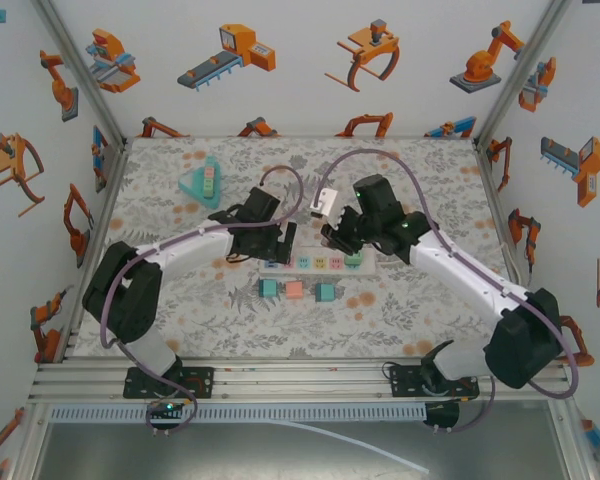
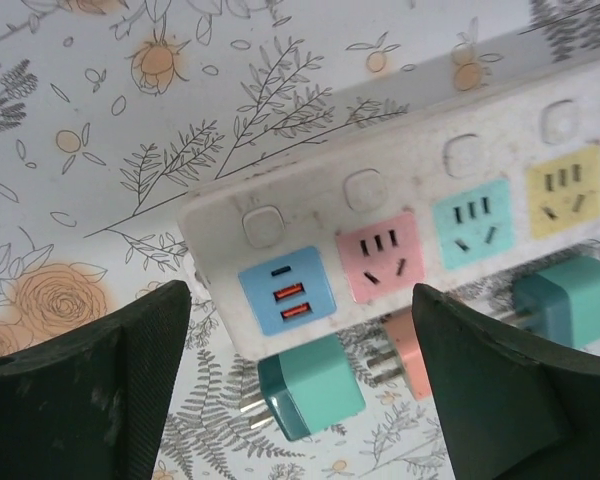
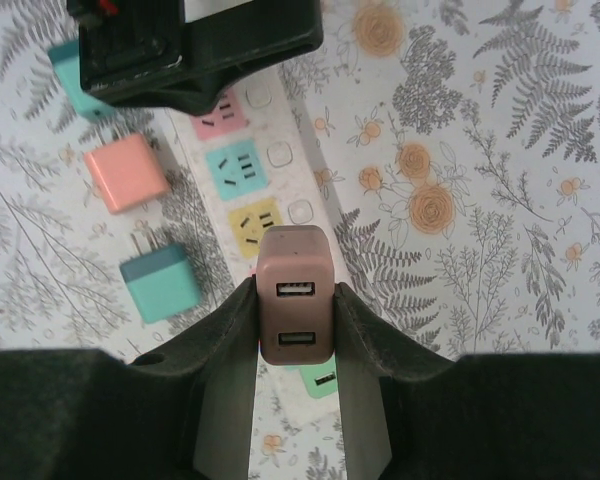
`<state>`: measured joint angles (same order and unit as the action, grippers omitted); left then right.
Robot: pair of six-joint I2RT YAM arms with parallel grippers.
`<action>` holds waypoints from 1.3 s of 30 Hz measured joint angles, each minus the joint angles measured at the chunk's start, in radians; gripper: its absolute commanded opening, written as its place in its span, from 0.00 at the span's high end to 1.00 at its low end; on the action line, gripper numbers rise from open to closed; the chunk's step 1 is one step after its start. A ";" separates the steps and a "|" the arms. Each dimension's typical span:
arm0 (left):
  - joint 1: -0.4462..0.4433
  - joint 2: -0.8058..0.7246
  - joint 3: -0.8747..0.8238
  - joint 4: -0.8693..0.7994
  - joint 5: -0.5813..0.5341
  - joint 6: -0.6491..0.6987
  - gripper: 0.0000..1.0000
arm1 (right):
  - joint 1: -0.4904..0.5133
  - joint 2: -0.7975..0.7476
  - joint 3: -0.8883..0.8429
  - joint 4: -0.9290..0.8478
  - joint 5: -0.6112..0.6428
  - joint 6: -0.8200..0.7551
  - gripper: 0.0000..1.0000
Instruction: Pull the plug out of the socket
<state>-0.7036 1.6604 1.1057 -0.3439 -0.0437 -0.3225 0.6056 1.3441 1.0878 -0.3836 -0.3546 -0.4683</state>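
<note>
I've got the right gripper (image 3: 295,288) pinching the brown plug (image 3: 295,318), already held up well clear of the power strip (image 3: 242,165); left gripper (image 2: 300,312) spread astride its left end.

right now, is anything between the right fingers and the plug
Nothing visible: the right fingers clamp the brown two-port USB plug from both sides. The left fingers stand open at the other end of the white power strip, clear of that plug.
</note>
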 measured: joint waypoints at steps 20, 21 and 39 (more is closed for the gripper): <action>-0.081 -0.544 -0.218 0.134 0.292 0.344 0.07 | -0.138 -0.294 -0.222 0.086 0.055 0.999 0.71; -0.090 -0.567 -0.237 0.138 0.319 0.371 0.05 | -0.148 -0.311 -0.253 0.090 0.053 1.038 0.71; -0.155 -0.634 -0.315 0.103 0.537 0.657 0.03 | -0.167 -0.512 -0.782 0.298 0.094 1.419 0.74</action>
<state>-0.8585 1.0267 0.7906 -0.2405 0.4938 0.3340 0.4389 0.8322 0.3061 -0.0860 -0.2604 0.9512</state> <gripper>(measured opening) 0.972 0.337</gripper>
